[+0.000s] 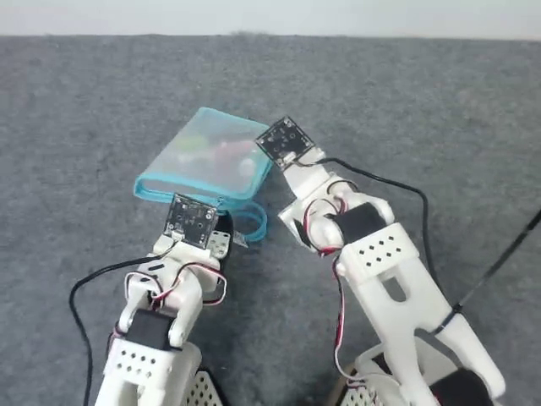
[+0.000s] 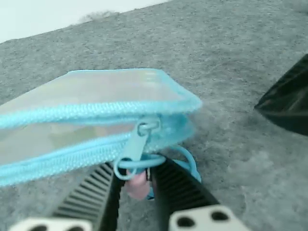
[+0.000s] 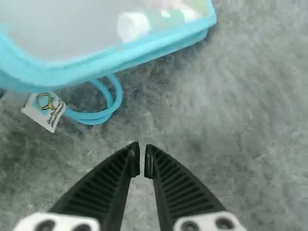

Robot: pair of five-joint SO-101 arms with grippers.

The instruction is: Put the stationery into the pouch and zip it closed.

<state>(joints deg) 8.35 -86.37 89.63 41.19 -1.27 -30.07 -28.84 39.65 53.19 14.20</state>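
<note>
Felt, grey, runs wide around the pouch up to the far edge, where a pale wall begins. The pouch lies flat left of centre. Its zipped side faces the arms, and its long axis runs along that side. Through the translucent wall, coloured stationery shows bunched toward the right arm. The right gripper is clenched on nothing, low over the felt just beside the pouch's near corner. The left gripper pinches the zip pull at that corner. A blue loop and a white tag trail on the felt.
</note>
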